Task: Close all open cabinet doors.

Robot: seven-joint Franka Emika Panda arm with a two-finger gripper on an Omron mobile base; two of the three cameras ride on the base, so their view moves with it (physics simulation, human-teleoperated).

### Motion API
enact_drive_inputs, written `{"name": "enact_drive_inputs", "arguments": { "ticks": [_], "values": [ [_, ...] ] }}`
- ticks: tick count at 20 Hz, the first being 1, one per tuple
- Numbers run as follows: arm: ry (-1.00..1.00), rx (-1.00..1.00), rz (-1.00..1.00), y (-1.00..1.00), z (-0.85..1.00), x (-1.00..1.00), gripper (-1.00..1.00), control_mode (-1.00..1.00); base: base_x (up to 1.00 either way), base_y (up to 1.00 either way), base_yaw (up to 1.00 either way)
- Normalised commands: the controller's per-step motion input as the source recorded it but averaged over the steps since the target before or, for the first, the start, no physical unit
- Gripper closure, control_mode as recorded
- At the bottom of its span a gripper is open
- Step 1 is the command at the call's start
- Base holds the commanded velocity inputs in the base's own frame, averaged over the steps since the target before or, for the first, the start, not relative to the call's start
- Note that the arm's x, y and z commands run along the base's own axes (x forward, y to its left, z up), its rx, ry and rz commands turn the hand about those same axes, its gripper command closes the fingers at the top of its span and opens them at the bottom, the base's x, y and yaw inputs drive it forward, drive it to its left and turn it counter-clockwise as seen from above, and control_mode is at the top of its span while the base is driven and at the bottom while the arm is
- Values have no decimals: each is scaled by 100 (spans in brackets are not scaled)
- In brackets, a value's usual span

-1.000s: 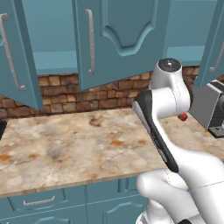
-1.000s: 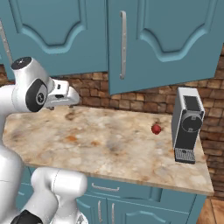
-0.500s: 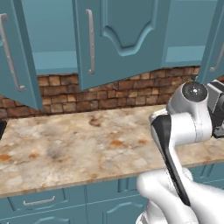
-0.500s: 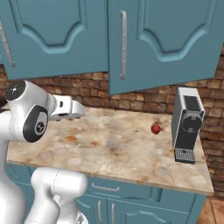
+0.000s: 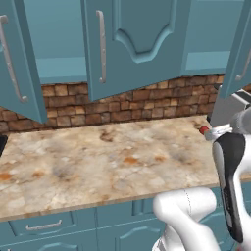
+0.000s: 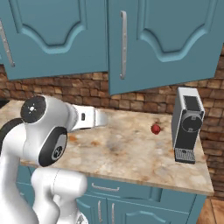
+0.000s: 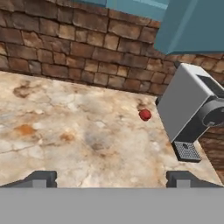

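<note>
- Cabinet doors hung above the counter, teal-blue with raised arched panels and long vertical silver bar handles; in the left base view one swung out at far left, a middle one ajar with its lower edge out in front of the brick, another edge-on at far right.
- In the right base view, a door standing out from the wall over the coffee machine; its underside also seen at the top of the hand view.
- Gripper spread wide, nothing between the tips, low over the marbled counter and aimed toward the small red fruit and the machine; well below every door.
- Task judged far from done: several doors open, none touched.
- Risks, as judged: raising the hand near the machine could clip it or the door edge above; pushing near the hinge could leave a door ajar; open tips could snag on a bar handle.
</note>
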Motion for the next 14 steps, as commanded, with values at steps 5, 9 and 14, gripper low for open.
{"name": "enact_drive_inputs", "arguments": {
  "ticks": [5,9,14],
  "values": [
    [-19,4,4,-87,31,-53,-100,-100,0,0,0],
    [-24,0,9,-81,34,-44,-100,-100,0,0,0],
    [-17,0,8,-53,34,-9,-100,-100,0,0,0]
  ]
}}
